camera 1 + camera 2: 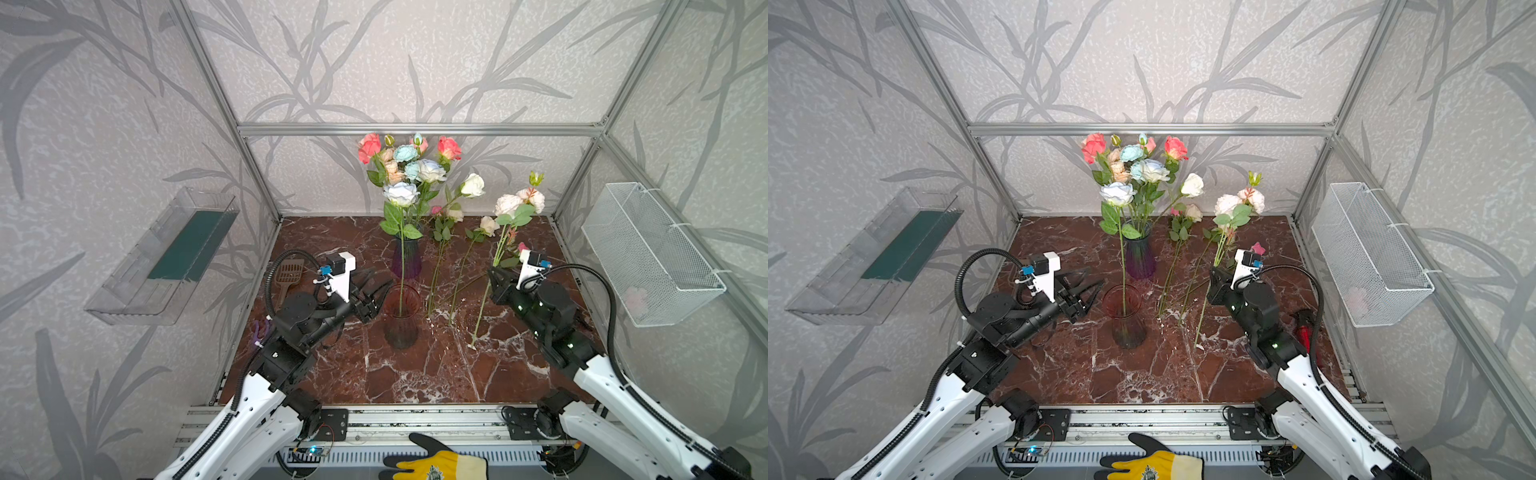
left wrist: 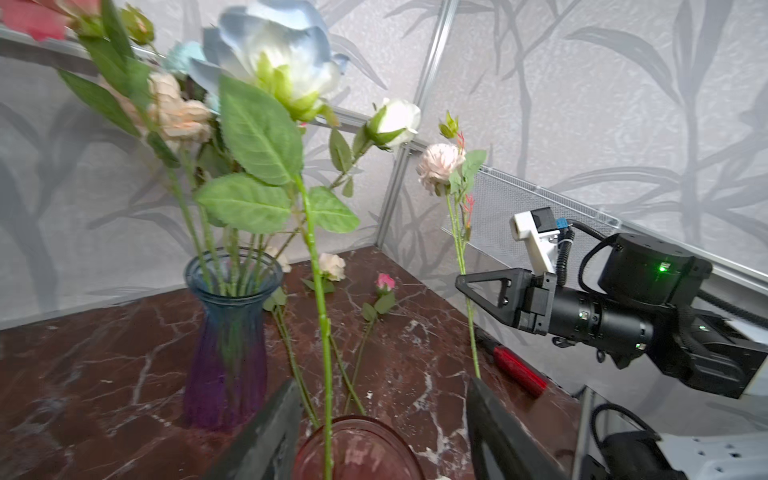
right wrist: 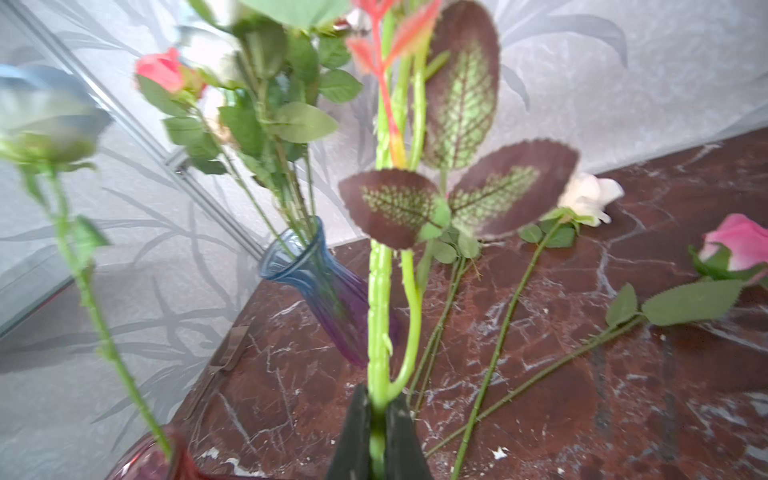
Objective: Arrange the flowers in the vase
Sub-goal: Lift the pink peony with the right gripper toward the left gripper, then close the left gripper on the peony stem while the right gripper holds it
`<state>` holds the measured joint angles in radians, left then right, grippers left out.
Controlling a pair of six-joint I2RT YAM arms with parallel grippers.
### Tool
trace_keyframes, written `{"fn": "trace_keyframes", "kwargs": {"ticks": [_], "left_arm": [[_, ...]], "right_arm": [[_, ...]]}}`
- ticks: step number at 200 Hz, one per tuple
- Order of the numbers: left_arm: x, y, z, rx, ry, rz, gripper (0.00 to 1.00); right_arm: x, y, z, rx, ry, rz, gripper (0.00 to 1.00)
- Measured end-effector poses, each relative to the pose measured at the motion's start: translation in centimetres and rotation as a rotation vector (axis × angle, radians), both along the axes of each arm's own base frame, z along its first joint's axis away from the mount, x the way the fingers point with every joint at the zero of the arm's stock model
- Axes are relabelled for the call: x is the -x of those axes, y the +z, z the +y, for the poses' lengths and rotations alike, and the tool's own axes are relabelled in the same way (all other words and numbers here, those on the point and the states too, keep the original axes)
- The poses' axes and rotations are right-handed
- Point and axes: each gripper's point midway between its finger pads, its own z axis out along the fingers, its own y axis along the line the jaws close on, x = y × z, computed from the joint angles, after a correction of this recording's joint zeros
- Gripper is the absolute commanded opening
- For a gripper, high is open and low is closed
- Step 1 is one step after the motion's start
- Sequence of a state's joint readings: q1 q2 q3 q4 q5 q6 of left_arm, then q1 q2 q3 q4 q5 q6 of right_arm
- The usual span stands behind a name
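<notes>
A pale blue rose [image 1: 401, 193] stands with its stem in the reddish glass vase [image 1: 401, 316] in both top views. My left gripper [image 1: 376, 291] is open just left of that vase's rim; in the left wrist view the left gripper [image 2: 382, 419] holds nothing, and the rose's stem [image 2: 326, 374] rises ahead of it. Behind stands a blue-purple vase [image 1: 406, 259] full of flowers [image 1: 409, 160]. My right gripper [image 1: 494, 276] is shut on the stem [image 3: 380, 332] of a cream-peach flower [image 1: 519, 201], held upright right of both vases. Loose flowers [image 1: 488, 225] lie on the table.
The marble table [image 1: 374, 374] also carries a brown scoop [image 1: 289, 274] at the left and a red-handled tool [image 1: 1304, 332] by my right arm. A wire basket [image 1: 648, 253] hangs on the right wall, a clear tray [image 1: 166, 257] on the left. A yellow glove [image 1: 436, 463] lies in front.
</notes>
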<state>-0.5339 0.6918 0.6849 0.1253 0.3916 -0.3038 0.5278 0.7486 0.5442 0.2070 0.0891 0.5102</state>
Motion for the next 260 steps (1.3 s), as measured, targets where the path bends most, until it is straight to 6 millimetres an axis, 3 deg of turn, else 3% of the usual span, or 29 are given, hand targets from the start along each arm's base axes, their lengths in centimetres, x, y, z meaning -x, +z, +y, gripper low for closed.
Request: {"fn": "trace_keyframes", "kwargs": {"ticks": [66,129,163,203,260], "left_arm": [[1.1,-2.2,-4.8,-0.016,-0.269,0.129,0.66],[5.0,-0.3,-10.0,-0.047,-0.461,0.112,0.69],[5.2,-2.5,-12.7,-0.096,-0.493,0.158,0.68],[4.1,-3.8,-14.9,-0.143,-0.492,0.167,0.53],[3.5,-3.6,-15.5,-0.142,-0.474,0.131,0.26]], "right_arm": [[4.0,4.3,4.4,0.065,0.121,-0.245,0.00],[5.2,6.6,6.5,0.008,0.176,-0.327,0.00],[6.1,8.2,7.6,-0.050,0.223,-0.356,0.00],[7.0,9.4,8.1,-0.118,0.266,-0.363,0.00],[7.5,9.4,8.6,-0.158,0.303,-0.338,0.00]]}}
